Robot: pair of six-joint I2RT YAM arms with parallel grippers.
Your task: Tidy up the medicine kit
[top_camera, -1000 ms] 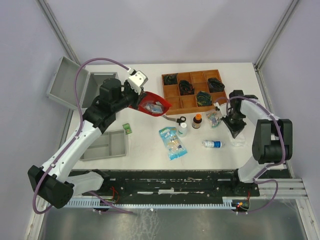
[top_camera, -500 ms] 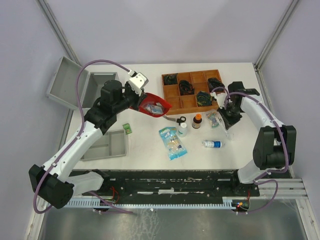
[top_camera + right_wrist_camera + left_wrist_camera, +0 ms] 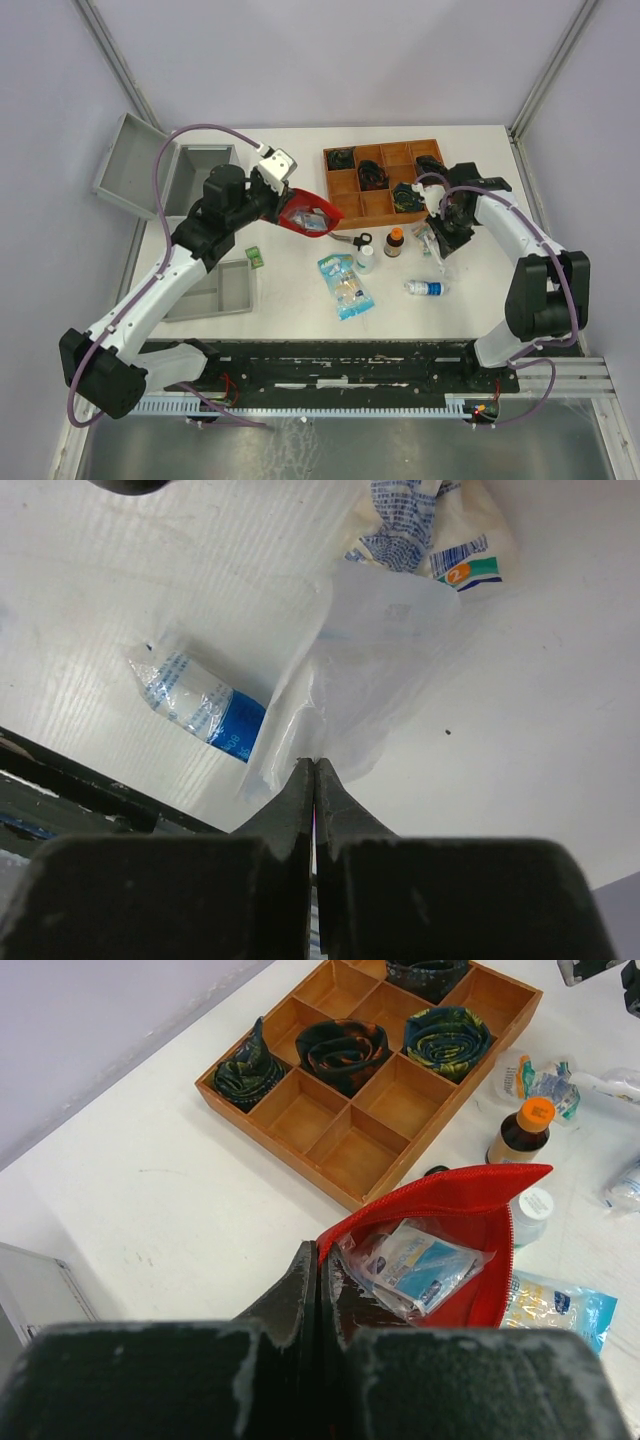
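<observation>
The medicine kit (image 3: 205, 165) is a silver-grey case at the far left with its lid (image 3: 135, 165) open. My left gripper (image 3: 278, 205) is shut on the rim of a red pouch (image 3: 308, 212) and holds it open above the table. In the left wrist view my left gripper (image 3: 320, 1260) pinches the pouch (image 3: 470, 1200), with blue-and-white packets (image 3: 415, 1265) inside. My right gripper (image 3: 441, 240) is shut on a clear plastic bag. In the right wrist view that gripper (image 3: 315, 765) holds the bag (image 3: 370, 670), which hangs above the table.
A brown wooden compartment tray (image 3: 347, 208) holds rolled dark items. On the table are a brown bottle with an orange cap (image 3: 396, 242), a white bottle (image 3: 365, 257), a blue packet (image 3: 345, 285), a blue-labelled roll (image 3: 428, 289), a green box (image 3: 255, 257) and a grey insert tray (image 3: 212, 290).
My right gripper has moved left and away from the table's right side, carrying the clear plastic bag. My left gripper has stayed nearly still with the red pouch.
</observation>
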